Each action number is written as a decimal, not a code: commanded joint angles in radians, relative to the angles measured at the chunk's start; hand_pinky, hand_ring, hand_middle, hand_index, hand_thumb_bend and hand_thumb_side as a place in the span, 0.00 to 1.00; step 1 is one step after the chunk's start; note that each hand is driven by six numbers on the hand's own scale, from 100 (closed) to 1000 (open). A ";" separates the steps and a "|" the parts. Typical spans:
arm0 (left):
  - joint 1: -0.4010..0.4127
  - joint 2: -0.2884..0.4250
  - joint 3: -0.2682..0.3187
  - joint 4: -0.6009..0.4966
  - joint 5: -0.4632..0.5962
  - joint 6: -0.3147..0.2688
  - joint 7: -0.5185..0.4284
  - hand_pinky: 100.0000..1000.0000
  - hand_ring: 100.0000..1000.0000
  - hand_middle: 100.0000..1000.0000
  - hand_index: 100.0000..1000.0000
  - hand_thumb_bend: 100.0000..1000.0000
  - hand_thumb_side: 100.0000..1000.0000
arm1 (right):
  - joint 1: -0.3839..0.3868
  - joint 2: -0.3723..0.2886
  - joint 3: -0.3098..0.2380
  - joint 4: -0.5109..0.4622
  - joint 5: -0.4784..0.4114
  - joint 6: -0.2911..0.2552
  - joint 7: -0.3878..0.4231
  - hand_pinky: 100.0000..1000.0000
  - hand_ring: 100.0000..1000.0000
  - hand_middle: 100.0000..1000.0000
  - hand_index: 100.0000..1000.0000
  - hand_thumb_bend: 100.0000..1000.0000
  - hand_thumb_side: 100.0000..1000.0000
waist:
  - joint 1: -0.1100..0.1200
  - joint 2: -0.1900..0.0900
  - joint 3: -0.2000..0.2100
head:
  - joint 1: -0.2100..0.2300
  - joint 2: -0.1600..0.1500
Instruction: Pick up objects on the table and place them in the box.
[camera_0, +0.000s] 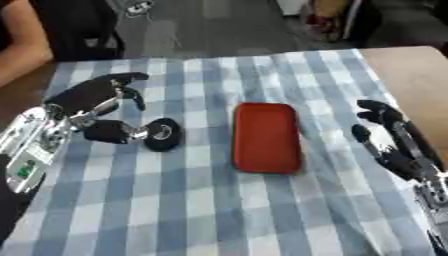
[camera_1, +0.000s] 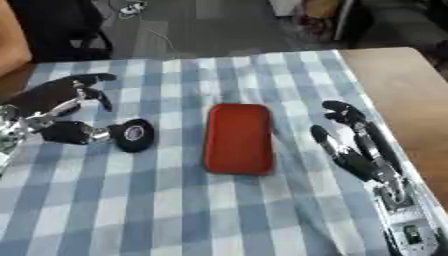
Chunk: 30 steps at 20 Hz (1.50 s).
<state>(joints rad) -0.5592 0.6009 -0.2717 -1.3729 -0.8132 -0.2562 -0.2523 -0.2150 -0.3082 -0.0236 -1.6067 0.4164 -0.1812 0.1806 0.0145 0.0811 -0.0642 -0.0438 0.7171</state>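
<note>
Left hand of ours hovered over the checked cloth on the bench, thumb and fingers spread beside a small black round thing, whether touching we could not tell; our right hand hovered released, fingers up. Between them lay the red box, flat.

Both views are soft and blurred throughout; edges of the checked cloth smear, most of all toward the lower edge of the frame. Light is even and moderate, with no hard shadows on the surface; only a faint dark rim lies under the red box. The upper part of the frame, beyond the surface, is dim and murky. Pale glare shows on the silver parts of the left robot hand at the left edge.
</note>
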 joint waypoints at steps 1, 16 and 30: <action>-0.019 0.011 -0.001 0.000 -0.005 -0.009 -0.002 0.98 0.99 1.00 0.64 1.00 0.90 | -0.004 -0.014 -0.002 -0.011 -0.002 -0.002 0.002 0.89 0.81 0.88 0.90 0.46 0.83 | 0.000 -0.013 -0.001 | 0.009 0.002; -0.034 -0.031 -0.009 0.045 0.003 -0.018 -0.003 0.99 0.99 1.00 0.64 1.00 0.92 | -0.003 -0.011 -0.001 -0.010 -0.006 -0.003 0.004 0.89 0.81 0.88 0.90 0.46 0.83 | -0.003 -0.011 -0.001 | 0.013 0.003; -0.058 -0.069 -0.020 0.103 -0.019 -0.028 -0.008 0.99 0.99 1.00 0.64 1.00 0.93 | -0.003 -0.010 -0.001 -0.009 -0.006 -0.003 0.007 0.89 0.82 0.88 0.90 0.45 0.83 | -0.006 -0.011 -0.002 | 0.016 0.005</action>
<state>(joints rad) -0.5925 0.5216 -0.2953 -1.2661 -0.8259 -0.2784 -0.2618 -0.2150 -0.3077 -0.0235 -1.6064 0.4147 -0.1845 0.1853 0.0101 0.0811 -0.0659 -0.0350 0.7173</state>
